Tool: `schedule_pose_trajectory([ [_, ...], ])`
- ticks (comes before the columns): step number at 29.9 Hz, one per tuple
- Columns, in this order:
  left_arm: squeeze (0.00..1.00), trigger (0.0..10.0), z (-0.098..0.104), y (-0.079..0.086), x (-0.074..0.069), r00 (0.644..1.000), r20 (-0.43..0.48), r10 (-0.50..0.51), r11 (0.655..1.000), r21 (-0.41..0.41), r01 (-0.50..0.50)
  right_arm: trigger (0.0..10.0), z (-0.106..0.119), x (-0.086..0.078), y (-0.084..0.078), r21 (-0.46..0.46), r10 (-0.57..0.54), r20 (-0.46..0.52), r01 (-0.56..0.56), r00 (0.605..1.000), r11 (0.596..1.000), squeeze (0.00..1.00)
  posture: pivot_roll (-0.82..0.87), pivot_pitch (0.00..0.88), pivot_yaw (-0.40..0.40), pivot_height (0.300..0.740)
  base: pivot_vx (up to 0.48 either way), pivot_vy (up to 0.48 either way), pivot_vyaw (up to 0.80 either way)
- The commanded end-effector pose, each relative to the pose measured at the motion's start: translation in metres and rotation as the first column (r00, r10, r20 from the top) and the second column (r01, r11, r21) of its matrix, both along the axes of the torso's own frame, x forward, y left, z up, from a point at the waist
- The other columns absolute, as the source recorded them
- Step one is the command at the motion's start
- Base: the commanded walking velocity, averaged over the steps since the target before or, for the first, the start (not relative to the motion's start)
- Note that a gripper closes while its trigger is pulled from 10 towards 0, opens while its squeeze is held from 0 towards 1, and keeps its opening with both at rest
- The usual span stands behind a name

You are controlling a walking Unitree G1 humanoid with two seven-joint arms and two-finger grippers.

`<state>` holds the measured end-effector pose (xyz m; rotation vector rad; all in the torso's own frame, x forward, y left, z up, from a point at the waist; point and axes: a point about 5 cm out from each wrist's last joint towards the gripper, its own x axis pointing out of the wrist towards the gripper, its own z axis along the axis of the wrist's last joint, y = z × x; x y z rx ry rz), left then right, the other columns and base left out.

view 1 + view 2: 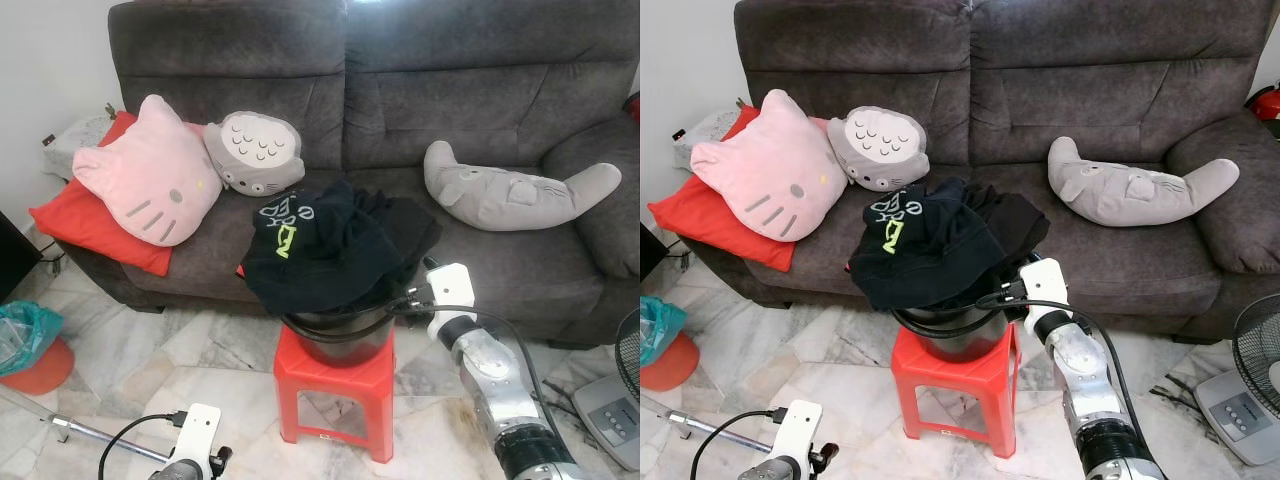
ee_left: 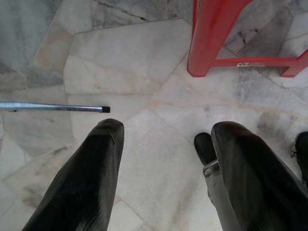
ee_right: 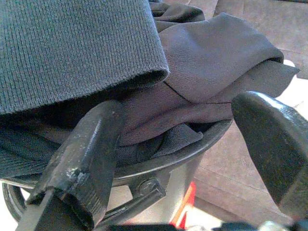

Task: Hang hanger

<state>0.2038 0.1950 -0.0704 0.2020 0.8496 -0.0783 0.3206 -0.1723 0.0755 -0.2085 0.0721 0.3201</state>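
A heap of black clothes (image 1: 330, 240), one with yellow-green lettering, spills out of a dark bucket (image 1: 340, 340) standing on a red plastic stool (image 1: 335, 385) in front of the sofa. My right gripper (image 3: 187, 115) is open at the bucket's right rim, one finger (image 3: 86, 149) against the rim under a ribbed black cuff (image 3: 72, 48) and grey-black cloth (image 3: 211, 62). Its wrist (image 1: 445, 290) reaches in from the right. My left gripper (image 2: 166, 130) hangs low and open over the marble floor, holding nothing, near the stool's leg (image 2: 202, 43).
A grey sofa (image 1: 420, 80) carries a pink cat cushion (image 1: 150, 175), a round grey cushion (image 1: 255, 150), a red pillow (image 1: 85, 225) and a long grey plush (image 1: 515, 190). A metal rod (image 2: 53, 107) lies on the floor at left. A fan (image 1: 620, 390) stands at right, a teal bag (image 1: 25, 335) at left.
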Motion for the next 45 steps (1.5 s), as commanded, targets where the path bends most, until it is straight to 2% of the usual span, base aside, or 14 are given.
schedule_pose_trajectory([
  [1, 0.00, 10.0, 0.000, 0.006, -0.002, 1.000, -0.009, 0.003, 1.000, 0.026, -0.003, 10.0, 0.004, 0.003, 0.004, -0.006, 0.027, 0.017, -0.027, 0.999, 1.000, 0.00, -0.20, 0.000, 0.115, 0.740, 0.000, 0.000, 0.00],
  [10, 0.00, 10.0, 0.000, 0.006, -0.002, 1.000, -0.006, 0.001, 1.000, 0.030, 0.000, 10.0, 0.012, 0.007, 0.011, -0.028, 0.085, 0.067, -0.083, 0.994, 0.996, 0.00, -0.21, 0.000, 0.118, 0.740, 0.000, 0.000, 0.00],
  [25, 0.00, 10.0, -0.001, 0.007, -0.003, 1.000, -0.009, 0.002, 0.999, 0.037, -0.001, 10.0, 0.015, 0.007, 0.022, -0.103, 0.184, 0.086, -0.175, 0.979, 0.979, 0.00, -0.21, 0.000, 0.118, 0.740, 0.000, 0.000, 0.00],
  [34, 0.00, 10.0, 0.000, 0.006, -0.002, 1.000, -0.007, -0.001, 0.999, 0.032, 0.002, 10.0, 0.001, 0.005, 0.016, -0.148, 0.137, 0.027, -0.132, 0.990, 0.980, 0.00, -0.21, 0.000, 0.118, 0.740, 0.000, 0.000, 0.00],
  [45, 0.00, 10.0, 0.000, 0.007, -0.003, 1.000, -0.006, 0.001, 0.999, 0.036, 0.000, 10.0, 0.009, 0.006, 0.015, -0.184, 0.129, 0.096, -0.110, 0.987, 0.977, 0.00, -0.20, 0.000, 0.118, 0.740, 0.000, 0.000, 0.00],
])
